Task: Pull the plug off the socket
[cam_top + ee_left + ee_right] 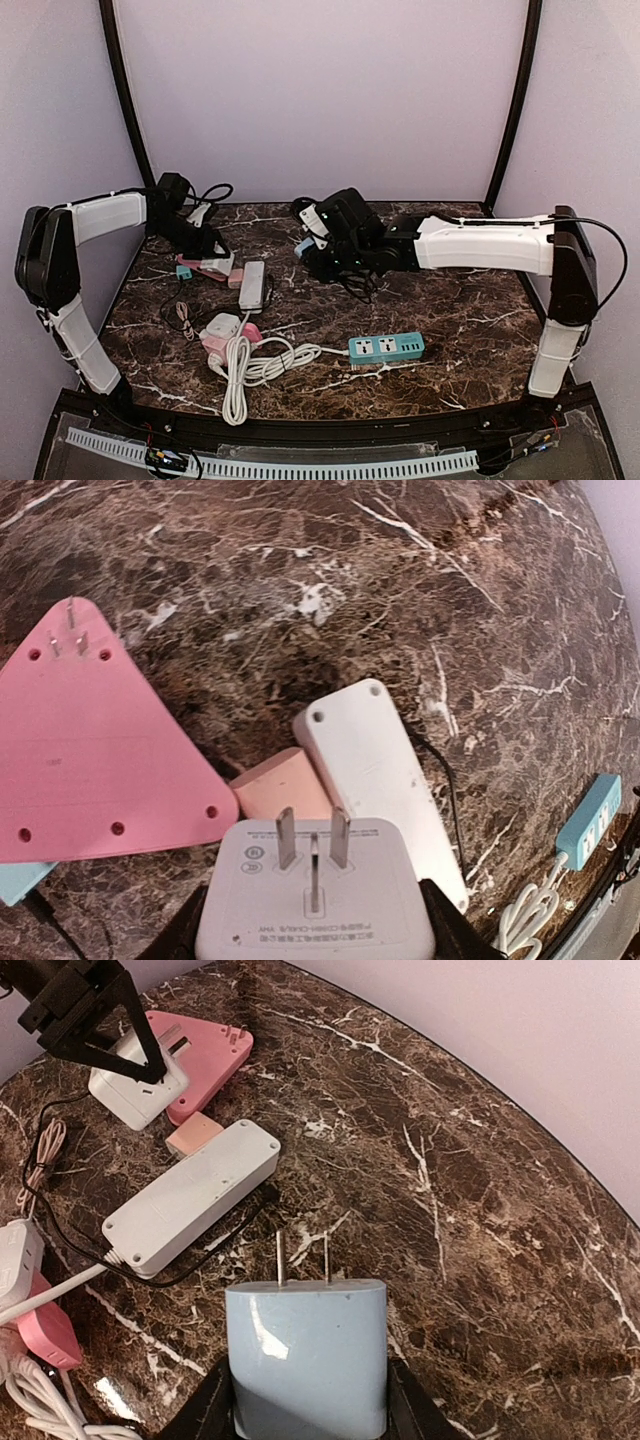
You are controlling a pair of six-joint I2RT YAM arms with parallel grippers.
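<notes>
Left gripper beside pink triangular block

The left arm and the right arm have smooth white shells and round black joints. The left gripper and right gripper are mostly black. A thin black cable loops out at the right of the frame.

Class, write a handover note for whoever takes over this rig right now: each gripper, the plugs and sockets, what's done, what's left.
Left gripper: shut on white plug, prongs bare, beside the pink triangular socket.
Right gripper: shut on blue plug, prongs bare, in the air.
Done: both held plugs are out of any socket.
Left: set them down; check the white cube near the front, possibly still plugged in.
</notes>
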